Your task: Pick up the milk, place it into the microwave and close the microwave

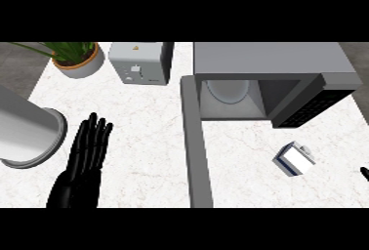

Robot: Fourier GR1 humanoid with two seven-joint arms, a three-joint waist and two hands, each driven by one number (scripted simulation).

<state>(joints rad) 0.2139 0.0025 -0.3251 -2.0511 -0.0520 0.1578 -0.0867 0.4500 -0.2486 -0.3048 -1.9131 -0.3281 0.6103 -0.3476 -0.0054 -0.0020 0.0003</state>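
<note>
Bright even light, soft shadows (faint)

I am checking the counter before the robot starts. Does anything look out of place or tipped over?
The milk stands upright on the counter, in front of the open microwave. Nothing looks spilled. The left hand rests open.

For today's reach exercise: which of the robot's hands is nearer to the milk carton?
Right. The right hand shows just right of the milk carton, at the view's edge; the left hand rests far across the counter, beyond the open microwave door.
</note>
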